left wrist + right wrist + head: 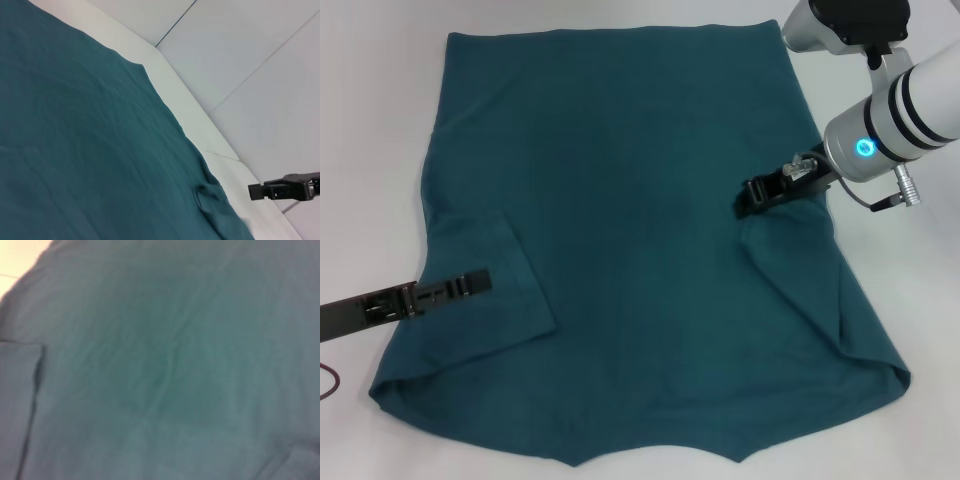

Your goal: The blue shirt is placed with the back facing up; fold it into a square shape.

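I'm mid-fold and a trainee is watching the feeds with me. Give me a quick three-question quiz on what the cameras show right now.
1. True or false: white lettering shows on the upturned side of the blue shirt.
2. Multiple choice: where is the right gripper? A) parked off the cloth B) over the shirt's right side, near a fold in the cloth C) at the collar
3. Short answer: which sleeve lies folded in over the body, and which gripper is above it?

Key
1. False; the upturned side is plain.
2. B
3. The left sleeve; the left gripper is above it.
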Controlling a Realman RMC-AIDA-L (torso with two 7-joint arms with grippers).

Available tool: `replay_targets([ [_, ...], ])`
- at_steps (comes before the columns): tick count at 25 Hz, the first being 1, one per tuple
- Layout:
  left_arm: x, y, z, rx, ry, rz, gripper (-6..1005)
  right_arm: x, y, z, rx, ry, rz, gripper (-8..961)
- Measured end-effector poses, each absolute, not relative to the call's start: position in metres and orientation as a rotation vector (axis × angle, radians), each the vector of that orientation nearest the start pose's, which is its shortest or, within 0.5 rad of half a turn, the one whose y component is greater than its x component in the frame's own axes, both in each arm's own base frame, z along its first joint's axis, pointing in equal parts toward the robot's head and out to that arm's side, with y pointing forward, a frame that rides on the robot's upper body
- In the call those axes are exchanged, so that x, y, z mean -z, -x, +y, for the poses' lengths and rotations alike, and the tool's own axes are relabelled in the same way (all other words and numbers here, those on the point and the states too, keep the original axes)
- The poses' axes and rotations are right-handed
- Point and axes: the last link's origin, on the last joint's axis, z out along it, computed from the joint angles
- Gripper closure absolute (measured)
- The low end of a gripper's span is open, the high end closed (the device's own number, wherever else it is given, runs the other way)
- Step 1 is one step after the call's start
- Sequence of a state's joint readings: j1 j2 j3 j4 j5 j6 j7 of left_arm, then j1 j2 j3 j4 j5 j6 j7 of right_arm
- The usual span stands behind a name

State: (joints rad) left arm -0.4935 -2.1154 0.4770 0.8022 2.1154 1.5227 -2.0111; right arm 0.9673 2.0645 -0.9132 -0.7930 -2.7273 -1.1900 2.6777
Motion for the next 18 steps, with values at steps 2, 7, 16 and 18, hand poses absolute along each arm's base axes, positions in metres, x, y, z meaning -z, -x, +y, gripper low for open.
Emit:
replay_targets([
  [2, -0.033, 0.289, 0.334, 0.809, 2.290, -1.454, 264, -0.008, -0.174, 0.454, 0.085, 2.263, 1.312, 801],
  [7, -0.033, 0.289, 0.333, 0.809, 2.290, -1.454, 264, -0.017, -0.178, 0.449, 0.053, 2.298, 1.347, 634],
  [16, -0.033, 0.290, 0.333, 0.812, 2.281, -1.473, 264, -0.064, -0.231, 0.430, 0.079, 2.198, 1.498, 452],
  [18, -0.034, 0.290, 0.333, 0.819, 2.263, -1.506, 264, -0.071, -0.240, 0.421, -0.003, 2.209, 1.548, 438],
])
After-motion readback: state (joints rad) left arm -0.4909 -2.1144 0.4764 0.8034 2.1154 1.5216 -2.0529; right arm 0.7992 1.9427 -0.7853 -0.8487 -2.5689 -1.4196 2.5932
